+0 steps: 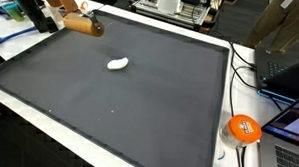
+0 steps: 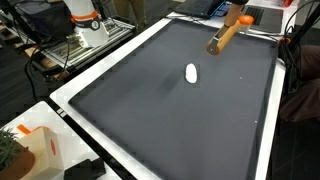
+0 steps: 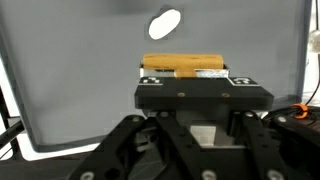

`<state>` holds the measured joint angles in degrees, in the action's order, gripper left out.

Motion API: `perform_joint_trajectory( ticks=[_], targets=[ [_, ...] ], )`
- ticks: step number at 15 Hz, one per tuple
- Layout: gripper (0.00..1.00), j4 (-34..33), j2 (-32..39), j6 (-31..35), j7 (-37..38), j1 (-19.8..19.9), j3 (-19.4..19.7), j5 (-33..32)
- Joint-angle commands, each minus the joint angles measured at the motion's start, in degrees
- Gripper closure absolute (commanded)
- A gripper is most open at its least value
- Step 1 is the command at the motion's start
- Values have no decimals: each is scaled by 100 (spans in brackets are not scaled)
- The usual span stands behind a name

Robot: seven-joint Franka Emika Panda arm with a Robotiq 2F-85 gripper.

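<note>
A: Starting with an exterior view. Seeing what around the gripper?

B: Spotting a brown cylinder (image 1: 84,24) slanting over the far left corner of the dark mat (image 1: 138,113), with its dark tip pointing toward the middle. Hanging well above the mat, not touching it. Not making out the gripper itself clearly here. Also noticing a white lump (image 1: 117,62) lying on the mat, near the cylinder but apart from it, and an orange round object (image 1: 243,129) sitting off the mat at the lower right.

A: Checking an exterior view now. Finding the same things?

B: Finding the brown cylinder (image 2: 225,37) leaning over the far right corner of the dark mat (image 2: 150,130), and the white lump (image 2: 191,72) lying closer to the middle, clear of the cylinder. Also catching the robot base (image 2: 85,20) standing beyond the far left edge, and an orange and white box (image 2: 35,148) resting off the mat at the lower left.

A: Turning to the wrist view. Gripping something, or standing open?

B: Gripping. Looking past the gripper (image 3: 187,74), clamping the brown cylinder (image 3: 180,62), with that cylinder lying crosswise between the fingers (image 3: 152,78). Seeing the white lump (image 3: 165,23) further out on the dark mat (image 3: 70,80), above the cylinder in the picture and not touching it.
</note>
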<state>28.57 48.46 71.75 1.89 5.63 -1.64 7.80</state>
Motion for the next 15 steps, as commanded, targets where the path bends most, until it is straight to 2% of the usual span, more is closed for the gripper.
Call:
perform_joint_trajectory(
  ticks=[1,6,8,11,15],
  targets=[
    [78,0,1,1,0,0,0,0],
    [78,32,-29,1185,1011,-252,374,-370],
    [78,106,-72,1390,1620,-294,495,-420],
    [78,253,-185,1007,2021,-320,593,-490],
    [78,474,-299,11,1806,-233,484,-368]
  ],
)
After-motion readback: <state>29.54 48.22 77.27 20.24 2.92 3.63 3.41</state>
